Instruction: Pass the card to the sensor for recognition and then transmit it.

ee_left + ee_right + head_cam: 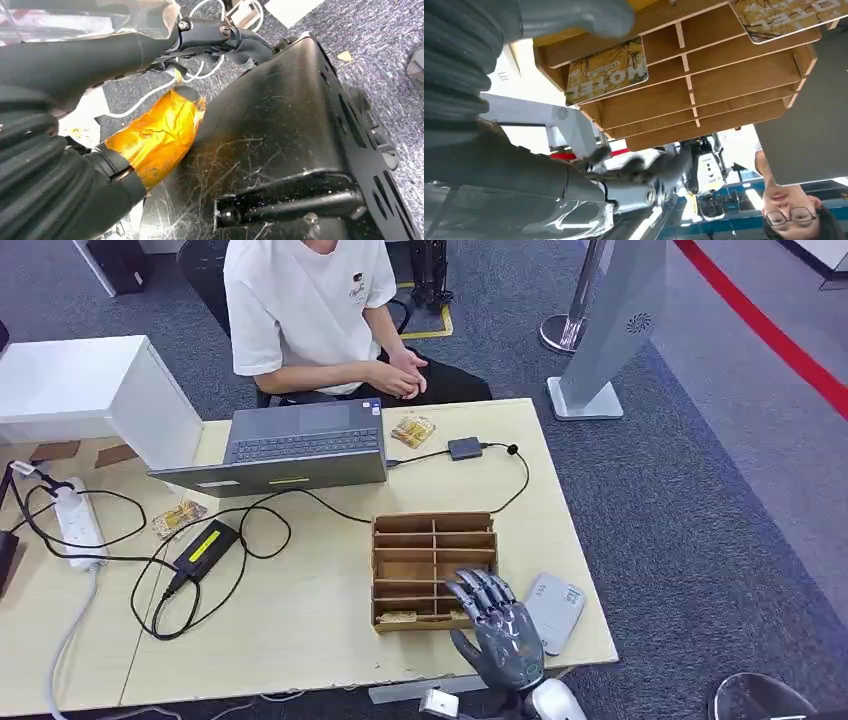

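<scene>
At the bench's left edge a white power strip (78, 525) lies with its cables trailing toward a black power adapter (205, 548), and a loose card (178, 517) sits between them. Along the far edge an open laptop (300, 445) faces a seated person (310, 315), with another card (413, 429) just beside its right corner.

The left hand (155, 135) hangs off the bench against dark parts of the robot; I cannot tell how its fingers lie, as the wrist view is too crowded.

Near the front right corner stands the wooden organizer (434, 570), a grid of shallow slots. A hotel card (397, 617) lies in its front left slot, and a card (606, 70) also shows lying flat in the front right slot in the right wrist view; the other slots look bare.

The right hand (497, 630) hovers over the organizer's front right slots, fingers spread and holding nothing. I judge this the reach-for-the-card step, barely begun. Next it needs to come down onto a card and pinch an edge off the slot floor.

The grey sensor (555, 610) rests just right of the organizer, near the bench's right edge.
</scene>
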`<state>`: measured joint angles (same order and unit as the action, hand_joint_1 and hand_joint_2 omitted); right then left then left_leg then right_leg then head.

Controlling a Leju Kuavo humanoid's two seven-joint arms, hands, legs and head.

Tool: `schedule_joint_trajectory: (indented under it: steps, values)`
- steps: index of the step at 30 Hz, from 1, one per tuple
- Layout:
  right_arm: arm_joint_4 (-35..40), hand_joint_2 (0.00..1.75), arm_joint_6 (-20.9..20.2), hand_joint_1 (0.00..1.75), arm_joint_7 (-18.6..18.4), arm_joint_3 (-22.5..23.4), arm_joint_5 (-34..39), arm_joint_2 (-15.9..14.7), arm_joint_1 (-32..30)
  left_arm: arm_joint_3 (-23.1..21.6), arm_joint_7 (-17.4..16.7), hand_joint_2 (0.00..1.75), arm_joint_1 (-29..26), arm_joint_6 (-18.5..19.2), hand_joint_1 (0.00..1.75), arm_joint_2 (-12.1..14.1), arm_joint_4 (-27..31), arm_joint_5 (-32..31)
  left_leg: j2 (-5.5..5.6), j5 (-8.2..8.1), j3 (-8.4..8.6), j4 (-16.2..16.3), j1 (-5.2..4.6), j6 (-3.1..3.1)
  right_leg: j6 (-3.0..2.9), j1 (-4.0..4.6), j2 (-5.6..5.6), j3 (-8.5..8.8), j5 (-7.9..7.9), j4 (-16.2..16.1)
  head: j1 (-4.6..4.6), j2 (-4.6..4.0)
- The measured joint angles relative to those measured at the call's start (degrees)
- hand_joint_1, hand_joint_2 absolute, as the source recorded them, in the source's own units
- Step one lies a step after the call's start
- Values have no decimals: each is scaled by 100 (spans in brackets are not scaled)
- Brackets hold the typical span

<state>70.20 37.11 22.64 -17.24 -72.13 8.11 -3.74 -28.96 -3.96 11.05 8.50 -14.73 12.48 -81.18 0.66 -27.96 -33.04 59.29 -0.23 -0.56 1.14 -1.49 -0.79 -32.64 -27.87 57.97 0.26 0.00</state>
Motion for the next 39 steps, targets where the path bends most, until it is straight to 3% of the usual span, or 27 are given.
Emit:
schedule_joint_trajectory:
  steps: [28, 32, 39]
  values:
    - [260, 175, 0, 168, -87, 135, 452, -184, -320, 192, -98, 175, -45, -192, 0, -13, 0, 262, -2, 0, 0, 0, 0, 0, 0, 0, 3, -1, 0, 0, 0, 0]
    - [277, 175, 0, 168, -149, 135, 339, -229, -354, 312, 78, 175, -89, -288, 0, 4, 0, 439, -1, 0, 1, 0, 0, 0, 0, 0, 2, -2, 0, -1, 0, 0]
    - [555, 175, 0, 168, 437, 332, 315, -304, -700, 350, 61, 175, -103, -343, 0, 2, 0, 358, -2, -7, -1, 0, 0, 9, 0, 0, 8, -1, -1, -1, 0, 2]
